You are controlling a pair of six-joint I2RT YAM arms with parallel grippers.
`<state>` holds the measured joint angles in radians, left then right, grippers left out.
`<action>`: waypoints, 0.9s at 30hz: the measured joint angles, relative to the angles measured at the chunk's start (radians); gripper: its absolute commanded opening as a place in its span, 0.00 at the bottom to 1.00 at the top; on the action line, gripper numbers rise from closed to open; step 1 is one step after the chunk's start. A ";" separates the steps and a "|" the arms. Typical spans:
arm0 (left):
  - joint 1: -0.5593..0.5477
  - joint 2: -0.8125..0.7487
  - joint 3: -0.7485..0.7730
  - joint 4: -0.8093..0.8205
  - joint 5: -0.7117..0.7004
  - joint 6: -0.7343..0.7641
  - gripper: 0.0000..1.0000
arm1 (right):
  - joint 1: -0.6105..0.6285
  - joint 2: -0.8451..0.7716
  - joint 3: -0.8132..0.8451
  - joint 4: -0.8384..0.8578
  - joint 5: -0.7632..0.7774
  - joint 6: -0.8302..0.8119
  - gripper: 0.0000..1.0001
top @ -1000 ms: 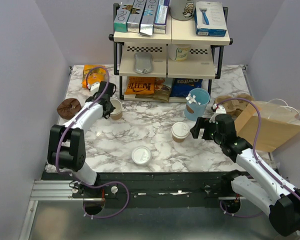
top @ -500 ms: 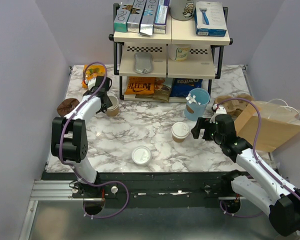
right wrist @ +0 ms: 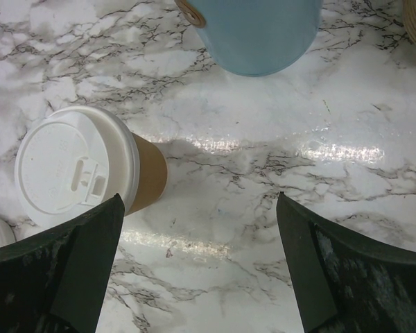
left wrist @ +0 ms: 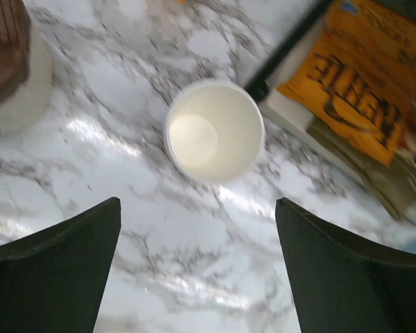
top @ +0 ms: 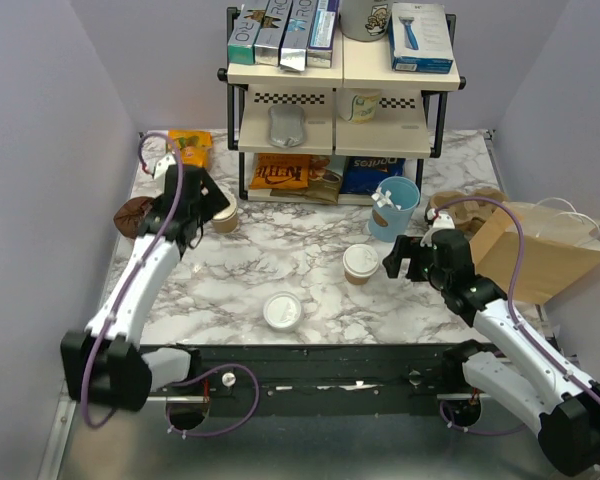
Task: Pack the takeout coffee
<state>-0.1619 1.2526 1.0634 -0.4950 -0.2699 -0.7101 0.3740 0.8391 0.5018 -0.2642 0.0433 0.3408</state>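
The takeout coffee (top: 360, 262), a tan paper cup with a white lid, stands upright on the marble table. In the right wrist view the coffee (right wrist: 76, 166) sits just beyond and left of the left finger. My right gripper (top: 393, 258) (right wrist: 199, 198) is open beside it, with only bare marble between the jaws. My left gripper (top: 207, 205) (left wrist: 197, 202) is open over the far left of the table, holding nothing. A lidless tan cup (top: 224, 213) (left wrist: 215, 130) stands a little ahead of its fingertips. The brown paper bag (top: 545, 255) lies at the right edge.
A light-blue cup (top: 393, 205) (right wrist: 260, 31) stands just behind the coffee. A loose white lid (top: 282, 310) lies near the front edge. A shelf rack (top: 338, 110) with snack bags (left wrist: 360, 76) fills the back. A white tub with a brown top (top: 135, 215) sits at the far left.
My left gripper has opened wide and the left arm has lifted it, still close to the lidless cup. The right arm and the coffee have stayed still.
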 measured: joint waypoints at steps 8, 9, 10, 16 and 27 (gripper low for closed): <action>-0.330 -0.424 -0.336 0.003 0.156 -0.130 0.99 | 0.000 -0.004 0.000 0.000 -0.012 -0.002 0.99; -0.378 -0.443 -0.364 -0.005 0.175 -0.139 0.99 | 0.000 -0.005 0.000 0.000 -0.013 -0.002 0.99; -0.417 -0.449 -0.383 -0.011 0.182 -0.146 0.99 | 0.000 -0.008 0.000 0.000 -0.014 -0.002 0.99; -0.631 -0.411 -0.466 -0.069 0.227 -0.197 0.99 | 0.000 -0.027 0.000 0.000 -0.016 -0.001 0.99; -0.704 -0.350 -0.563 -0.085 0.195 -0.307 0.95 | 0.000 -0.037 0.000 0.000 -0.016 -0.001 0.99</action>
<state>-0.8661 0.9028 0.5007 -0.5800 -0.0750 -1.0172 0.3740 0.8024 0.5018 -0.2642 0.0277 0.3397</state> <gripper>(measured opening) 0.990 0.994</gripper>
